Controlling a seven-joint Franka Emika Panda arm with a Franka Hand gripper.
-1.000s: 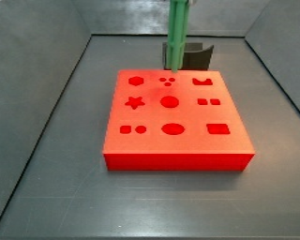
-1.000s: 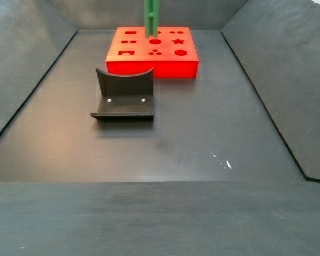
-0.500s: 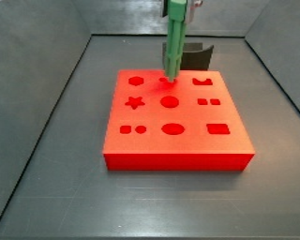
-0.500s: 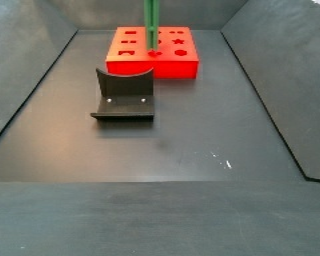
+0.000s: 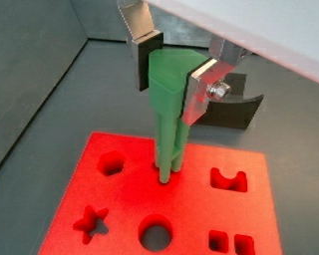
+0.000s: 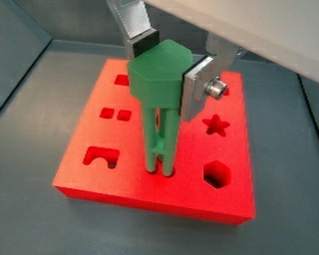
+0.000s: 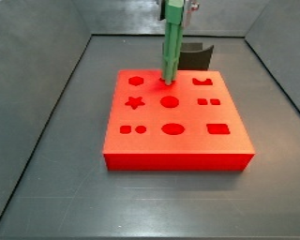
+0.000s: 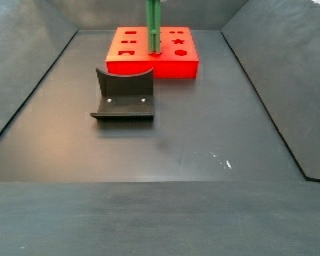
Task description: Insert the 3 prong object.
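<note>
**Prongs at the holes: a jam is the main risk**

The 3 prong object (image 5: 166, 105) is held upright in the pincer (image 5: 173, 72), whose silver fingers (image 6: 197, 86) are closed on the flat sides of the piece's upper end. The bar hangs straight below the pincer, and its thin prongs meet the top face of the red block (image 6: 116, 164) directly beneath. In both wrist views the prong tips appear to be at or just inside a set of small holes, though how deep they sit cannot be told. In a side view the green bar (image 7: 171, 52) is seen standing on the block's far rows, and the fixture (image 7: 197, 54) is seen just behind it.

Several faults are judged possible from here. If the prongs are slightly off their holes, or the bar is turned a little about its long axis, the tips could be pressed onto the block's surface instead of into it; thin plastic prongs may then be bent or splayed. If the bar is tilted in the grip, one prong could enter while the others bind, and the piece could be jammed part way. Under a hard downward push the smooth green sides could be slid upward between the pads, so that depth is lost. The block lies loose on the table (image 8: 190, 150) as far as can be seen, and could be shifted by a sideways load.
</note>
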